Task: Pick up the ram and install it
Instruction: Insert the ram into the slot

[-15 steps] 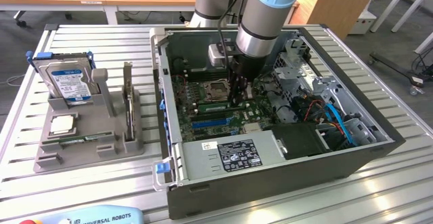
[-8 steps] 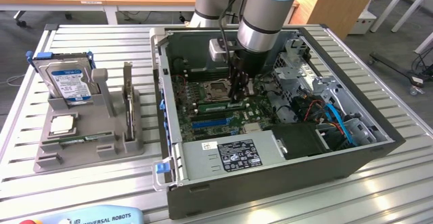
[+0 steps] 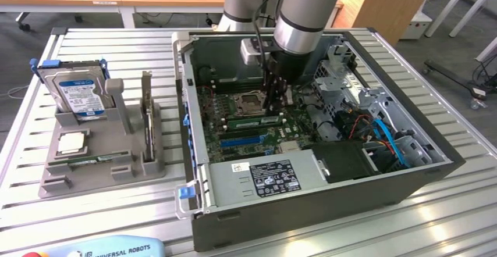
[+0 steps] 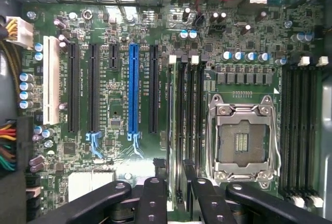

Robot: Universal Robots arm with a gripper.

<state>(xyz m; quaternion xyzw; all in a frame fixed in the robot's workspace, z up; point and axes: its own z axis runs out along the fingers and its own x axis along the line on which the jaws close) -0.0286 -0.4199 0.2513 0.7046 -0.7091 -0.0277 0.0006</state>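
Observation:
The ram [image 3: 260,119], a thin green stick, stands on edge over the motherboard's memory slots [image 4: 191,125] beside the bare CPU socket [image 4: 241,141]. My gripper [image 3: 270,111] reaches down into the open computer case [image 3: 311,210] and is part open around the ram's top edge. In the wrist view the two black fingers [image 4: 153,195] flank the ram [image 4: 177,175], seen edge-on and lined up with the slot nearest the expansion slots. Whether its lower edge sits in the slot I cannot tell.
A grey tray [image 3: 101,181] at the exterior view's left holds a hard drive [image 3: 78,94], a silver processor chip [image 3: 71,143], another green stick [image 3: 84,161] and an upright dark card [image 3: 146,117]. The case also holds a power supply [image 3: 268,178] and cables [image 3: 388,141].

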